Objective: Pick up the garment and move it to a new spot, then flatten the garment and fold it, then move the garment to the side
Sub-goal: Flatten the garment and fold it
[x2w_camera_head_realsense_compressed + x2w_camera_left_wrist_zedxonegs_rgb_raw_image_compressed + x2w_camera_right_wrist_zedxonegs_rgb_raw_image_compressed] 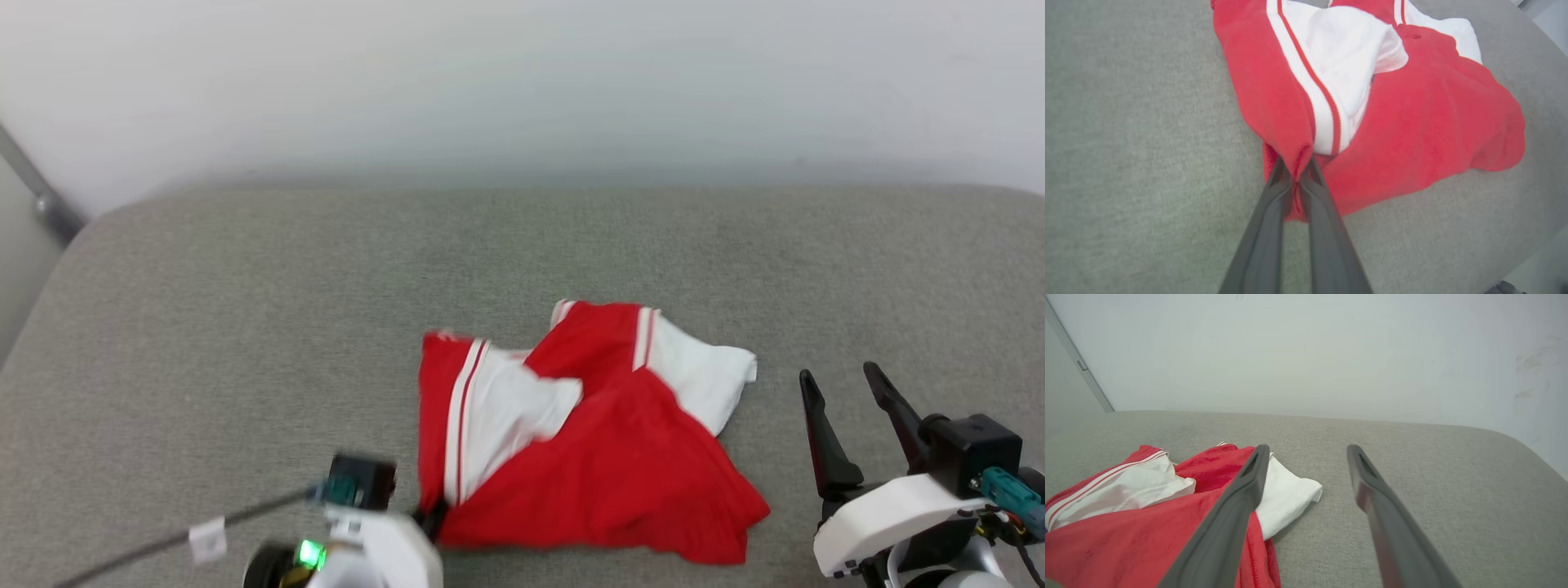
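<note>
Garment (620,457): we find it crumpled on the grey cushion (245,327), approx. centre-front in the head view, well short of the pale wall (522,82) behind. Fabric is red w/ white sleeves. Red-white striped trim (1327,106) runs along the sleeve seam.

One white sleeve (702,376) sticks out on the garment's right side and lies on the cushion. The other sleeve is folded over the red body, nr. the middle.

Left tool (1295,163): fingers pressed together, clamped on a fold of red fabric at the garment's near-left corner, just beside the lower end of the striped trim. Fabric bunches betw. the tips. We cannot tell whether the pinched corner is lifted off the cushion. Head view is blurred around this wrist.

Right tool (837,376): fingers wide apart, holding nothing. It sits to the right of the garment, near but apart from it in the head view, tips pointing toward the wall. In the right wrist view one finger crosses in front of the white sleeve; we see no contact.
</note>
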